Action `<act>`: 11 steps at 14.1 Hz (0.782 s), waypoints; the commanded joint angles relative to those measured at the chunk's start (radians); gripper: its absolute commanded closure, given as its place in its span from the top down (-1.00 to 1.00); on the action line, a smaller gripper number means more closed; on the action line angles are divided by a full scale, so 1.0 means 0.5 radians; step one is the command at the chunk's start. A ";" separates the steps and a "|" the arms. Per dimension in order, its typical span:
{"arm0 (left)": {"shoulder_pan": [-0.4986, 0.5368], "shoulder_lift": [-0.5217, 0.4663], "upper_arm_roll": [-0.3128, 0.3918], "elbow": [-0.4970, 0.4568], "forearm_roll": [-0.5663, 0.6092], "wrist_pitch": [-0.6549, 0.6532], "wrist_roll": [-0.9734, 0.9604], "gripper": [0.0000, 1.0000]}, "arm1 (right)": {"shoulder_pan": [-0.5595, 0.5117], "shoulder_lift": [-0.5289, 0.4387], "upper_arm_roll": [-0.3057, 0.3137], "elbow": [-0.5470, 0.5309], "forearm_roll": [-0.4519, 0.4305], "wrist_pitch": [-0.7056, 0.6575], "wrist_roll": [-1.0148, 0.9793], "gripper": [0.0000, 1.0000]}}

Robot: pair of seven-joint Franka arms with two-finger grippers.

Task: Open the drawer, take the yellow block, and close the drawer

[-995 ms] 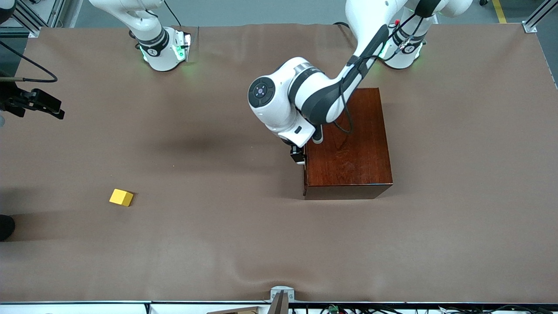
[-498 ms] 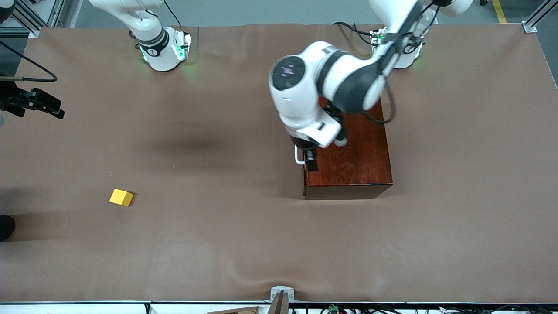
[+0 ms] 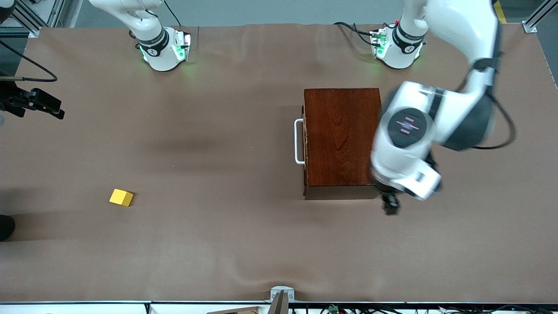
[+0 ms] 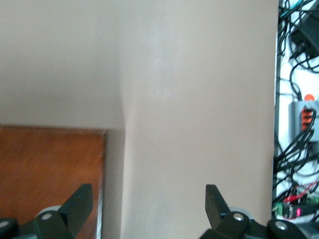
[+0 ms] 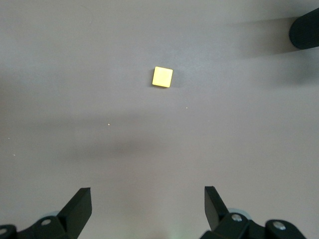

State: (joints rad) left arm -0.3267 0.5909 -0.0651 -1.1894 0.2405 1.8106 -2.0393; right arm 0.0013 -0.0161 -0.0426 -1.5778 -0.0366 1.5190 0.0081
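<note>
The drawer [image 3: 304, 141] sat shut in the wooden box [image 3: 342, 139], handle [image 3: 298, 141] at its nine o'clock. The yellow block [image 3: 121, 197] lay on the table [image 3: 218, 244], well toward the right arm's end. The left gripper [image 4: 147, 209] hung wide open over the table at the box's five o'clock corner; the right gripper [image 5: 147, 206], also wide open and empty, waited high over the block.

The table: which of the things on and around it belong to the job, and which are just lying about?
Part of the job:
- drawer, shut, in the wooden box
- yellow block, out on the table toward the right arm's end
- left gripper, open, beside the box

Just there:
- cables off the table's edge
</note>
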 commanded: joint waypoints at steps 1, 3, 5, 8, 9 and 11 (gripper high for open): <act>0.180 -0.001 -0.026 -0.020 -0.106 0.124 0.285 1.00 | 0.068 0.005 -0.022 0.011 0.027 -0.007 0.011 1.00; 0.321 0.002 -0.026 -0.033 -0.189 0.171 0.583 1.00 | 0.071 0.008 -0.022 0.008 0.027 -0.007 0.011 1.00; 0.444 0.002 -0.026 -0.042 -0.257 0.171 0.868 1.00 | 0.047 0.005 -0.031 0.011 0.085 0.024 0.008 1.00; 0.521 -0.007 -0.026 -0.112 -0.282 0.168 1.239 1.00 | 0.016 -0.002 -0.041 0.017 0.116 0.030 0.008 1.00; 0.540 -0.013 -0.026 -0.131 -0.282 0.159 1.356 1.00 | 0.013 -0.002 -0.038 0.017 0.116 0.030 0.008 1.00; 0.592 -0.053 -0.032 -0.204 -0.285 0.140 1.565 1.00 | 0.013 -0.002 -0.038 0.017 0.113 0.030 0.005 1.00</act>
State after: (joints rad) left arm -0.0541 0.6026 -0.0696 -1.2383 0.1142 1.8821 -1.3504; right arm 0.0171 -0.0137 -0.0648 -1.5781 0.0026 1.5349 0.0091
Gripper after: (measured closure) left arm 0.000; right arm 0.000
